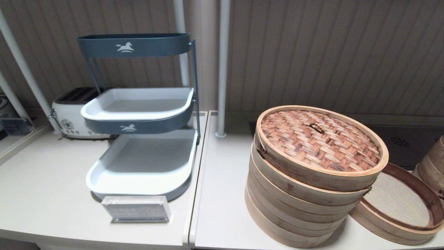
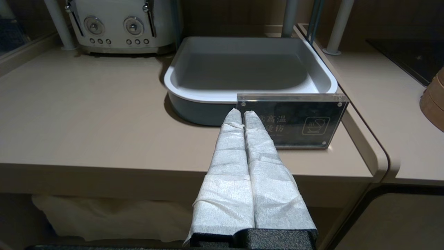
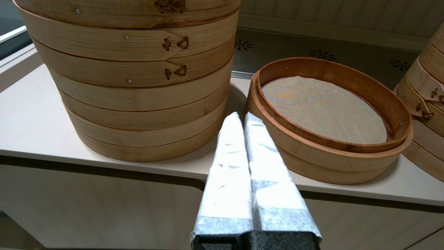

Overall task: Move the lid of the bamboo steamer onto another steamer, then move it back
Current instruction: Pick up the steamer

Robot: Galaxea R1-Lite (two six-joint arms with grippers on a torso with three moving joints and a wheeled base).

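- The round reddish-brown woven bamboo lid with its dark loop handle sits atop the tall stack of pale bamboo rings, near the bench's front edge.
- The right gripper, fingers clenched empty, waits low off that edge, the lid probably up and left of it; it is nearer than the left gripper, also clenched empty.

The bamboo steamer lid sits atop the tall steamer stack on the table; a low steamer lies just right, a tiered tray rack well left.
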